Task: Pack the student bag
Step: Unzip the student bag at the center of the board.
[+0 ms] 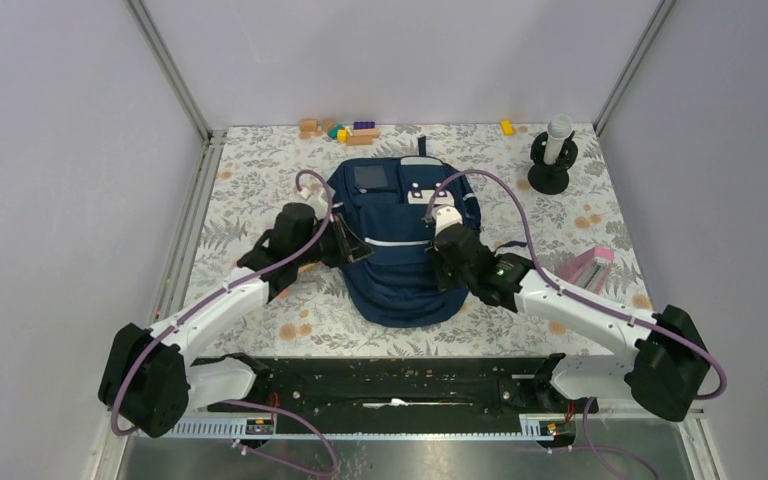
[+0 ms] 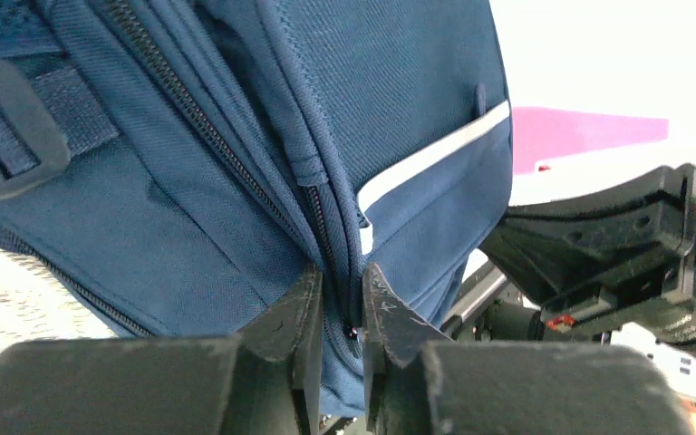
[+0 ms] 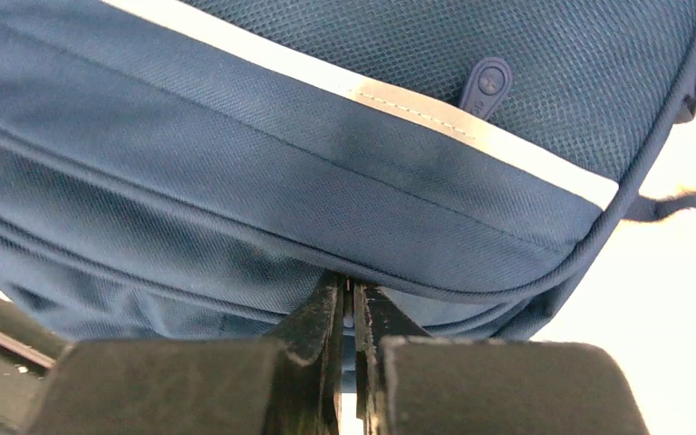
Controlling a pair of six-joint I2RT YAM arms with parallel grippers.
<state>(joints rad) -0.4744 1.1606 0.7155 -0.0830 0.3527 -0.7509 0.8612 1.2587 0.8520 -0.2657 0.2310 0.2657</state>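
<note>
The student bag [image 1: 400, 275] lies mid-frame on the table [image 1: 260, 180]. The left gripper [image 2: 343, 285] meets its left edge and the right gripper [image 3: 352, 294] its right. Toy blocks [image 1: 338, 128] sit behind it at upper centre, and a stand [image 1: 550, 170] at upper right.

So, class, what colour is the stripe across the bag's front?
The stripe is light grey-white against the navy bag; the right wrist view shows it best.

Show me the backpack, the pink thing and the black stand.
student bag [image 1: 400, 285], top view, lower front panel.
pink thing [image 1: 592, 268], top view, its upper face.
black stand [image 1: 548, 182], top view, its round base.
</note>
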